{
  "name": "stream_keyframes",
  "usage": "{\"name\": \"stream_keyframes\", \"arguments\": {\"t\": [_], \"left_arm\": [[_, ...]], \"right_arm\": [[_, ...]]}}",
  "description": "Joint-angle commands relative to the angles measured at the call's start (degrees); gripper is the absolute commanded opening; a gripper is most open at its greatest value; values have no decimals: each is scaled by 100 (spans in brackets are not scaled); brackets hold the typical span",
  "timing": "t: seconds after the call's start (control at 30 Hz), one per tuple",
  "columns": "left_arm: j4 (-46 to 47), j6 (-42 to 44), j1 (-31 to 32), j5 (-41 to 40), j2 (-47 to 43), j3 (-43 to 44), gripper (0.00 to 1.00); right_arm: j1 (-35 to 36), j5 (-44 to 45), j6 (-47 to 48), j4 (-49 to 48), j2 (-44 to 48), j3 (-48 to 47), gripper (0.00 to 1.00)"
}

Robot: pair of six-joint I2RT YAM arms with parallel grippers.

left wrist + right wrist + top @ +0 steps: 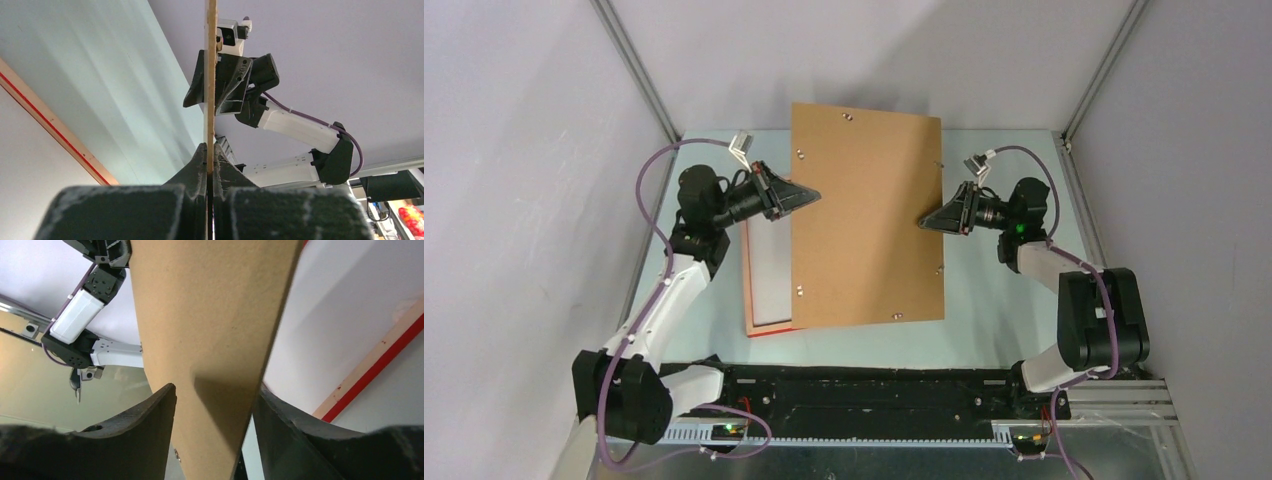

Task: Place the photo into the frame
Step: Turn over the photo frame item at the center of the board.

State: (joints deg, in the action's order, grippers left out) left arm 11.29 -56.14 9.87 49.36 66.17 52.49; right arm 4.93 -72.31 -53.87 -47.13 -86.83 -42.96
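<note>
A plain brown backing board (869, 215) hangs above the table, tilted. My left gripper (809, 195) is shut on its left edge, and in the left wrist view the thin board (211, 75) is pinched between the jaws (210, 150). My right gripper (927, 221) straddles the board's right edge. Its jaws stand open either side of the board (210, 315), with a gap on the left side (215, 392). The frame (751, 290) lies flat under the board, its red and pale wood edges showing at the left. The photo is hidden; only a white surface shows inside the frame.
The frame's red-lined edge also appears in the left wrist view (55, 127) and the right wrist view (380, 360). Grey walls with metal corner posts (639, 70) close in the pale table (994, 290). The arm bases sit along the near rail (864, 400).
</note>
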Motion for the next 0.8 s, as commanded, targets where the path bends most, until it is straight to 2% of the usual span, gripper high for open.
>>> {"name": "stream_keyframes", "arguments": {"t": [0.0,0.4,0.63,0.77], "left_arm": [[564,-284,-101,-48,-262,-18,0],[596,-262,-138,-135,-225,-97,0],[598,-109,-197,-238,-208,-221,0],[573,14,-211,-307,-164,-267,0]], "right_arm": [[34,-138,-313,-638,25,-6,59],[55,-175,-545,-720,310,-2,39],[94,-288,-607,-704,709,11,34],[135,-262,-257,-234,1071,37,33]]}}
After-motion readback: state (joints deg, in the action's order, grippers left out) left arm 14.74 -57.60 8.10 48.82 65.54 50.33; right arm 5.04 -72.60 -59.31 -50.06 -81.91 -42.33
